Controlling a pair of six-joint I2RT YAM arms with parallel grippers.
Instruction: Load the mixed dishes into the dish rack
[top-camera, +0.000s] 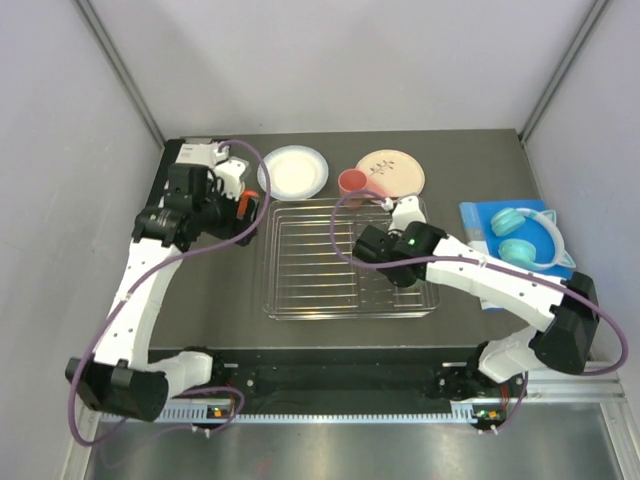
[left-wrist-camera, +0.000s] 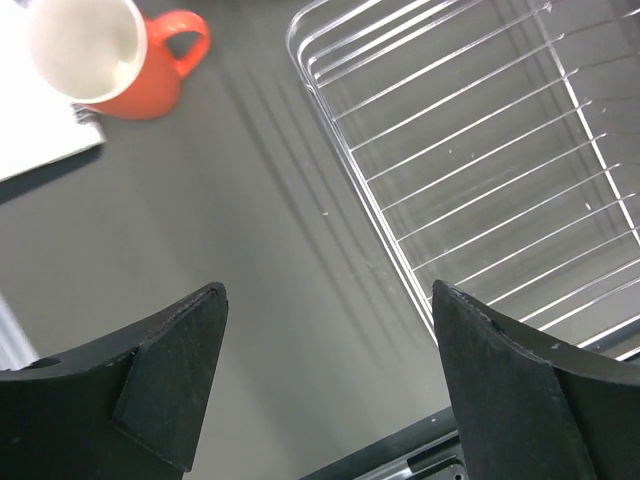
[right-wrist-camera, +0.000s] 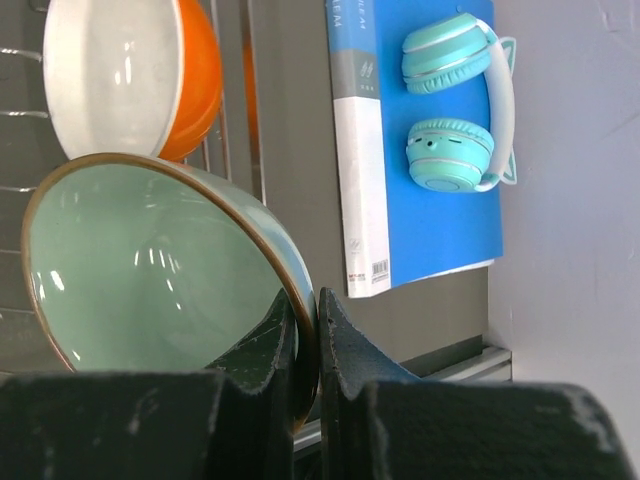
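The silver wire dish rack (top-camera: 330, 262) lies mid-table and also shows in the left wrist view (left-wrist-camera: 480, 170). My right gripper (right-wrist-camera: 318, 320) is shut on the rim of the mint-green bowl (right-wrist-camera: 140, 270), tilted on edge over the rack's right side. From above, this gripper (top-camera: 385, 250) hides the bowl. A white bowl with an orange outside (right-wrist-camera: 130, 75) rests in the rack just beyond it. My left gripper (left-wrist-camera: 330, 370) is open and empty above bare table left of the rack. The cream-and-orange mug (left-wrist-camera: 100, 60) stands beyond it. The blue-rimmed plate (top-camera: 293, 171), pink cup (top-camera: 352, 182) and beige plate (top-camera: 390, 172) sit behind the rack.
Turquoise headphones (top-camera: 525, 235) lie on a blue-and-white booklet (right-wrist-camera: 420, 150) right of the rack. A white notebook (left-wrist-camera: 30, 130) lies next to the mug. Walls close in the table on the left, the right and the far side.
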